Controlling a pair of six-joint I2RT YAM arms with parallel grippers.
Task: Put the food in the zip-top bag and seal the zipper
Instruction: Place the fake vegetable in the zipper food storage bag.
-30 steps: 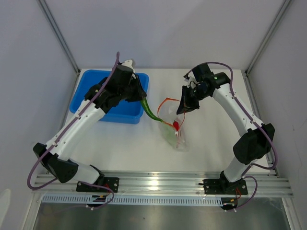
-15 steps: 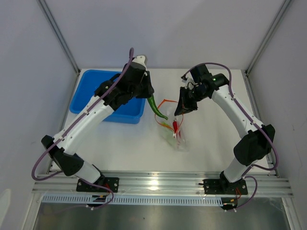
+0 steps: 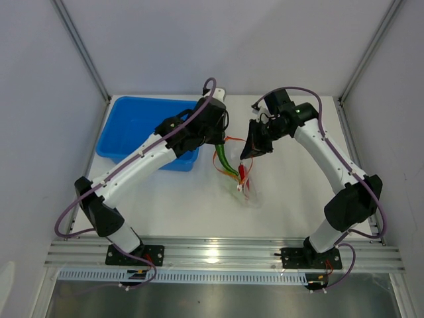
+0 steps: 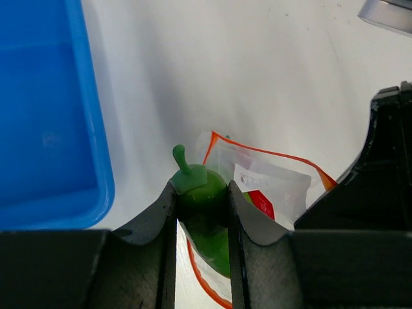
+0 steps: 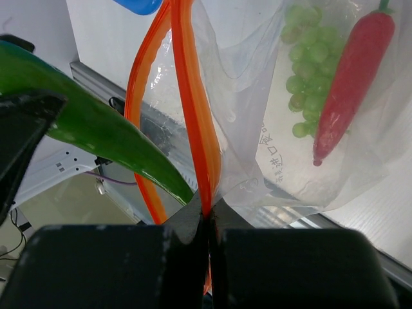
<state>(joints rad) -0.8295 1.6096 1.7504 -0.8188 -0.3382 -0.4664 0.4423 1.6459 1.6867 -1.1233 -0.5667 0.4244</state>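
My left gripper (image 3: 221, 146) (image 4: 201, 196) is shut on a dark-green pepper (image 3: 226, 162) (image 4: 211, 244) by its stem end. The pepper hangs tip-down into the open mouth of the clear zip-top bag (image 3: 244, 187) (image 4: 277, 180). My right gripper (image 3: 247, 156) (image 5: 207, 209) is shut on the red-orange zipper (image 3: 230, 140) (image 5: 196, 116) and holds that edge of the bag up. Inside the bag lie light-green grapes (image 5: 309, 71) and a slim red pepper (image 5: 351, 71) (image 4: 261, 203). In the right wrist view the green pepper (image 5: 103, 129) passes between the two zipper strips.
A blue tub (image 3: 142, 129) (image 4: 45, 116) stands at the back left, just left of the left gripper. White walls and metal posts (image 3: 83, 50) close in the table at the back and sides. The arms' mounting rail (image 3: 218, 252) runs along the near edge.
My left arm has carried the green pepper rightward from the tub's right edge to the bag's mouth, and its tip has gone in. The right gripper has held still on the zipper.
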